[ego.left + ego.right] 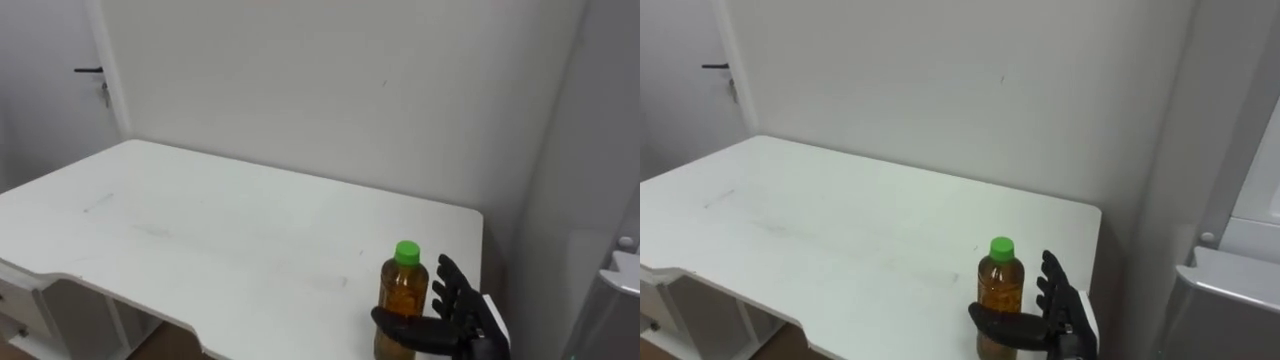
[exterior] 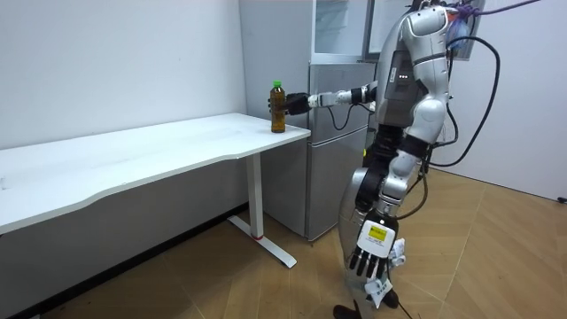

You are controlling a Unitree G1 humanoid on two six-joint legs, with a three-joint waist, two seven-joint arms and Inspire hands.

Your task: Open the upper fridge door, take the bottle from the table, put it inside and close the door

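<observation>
The grasp step is in hand: the bottle [image 1: 403, 288] stands upright at the near right corner of the table [image 1: 200, 230], with the right hand [image 1: 458, 308] open around it, thumb across its front and fingers behind. The left hand [image 2: 370, 253] hangs relaxed beside the leg. Next, lift the bottle clear and turn to the fridge [image 2: 332, 159] just beside the table.
</observation>
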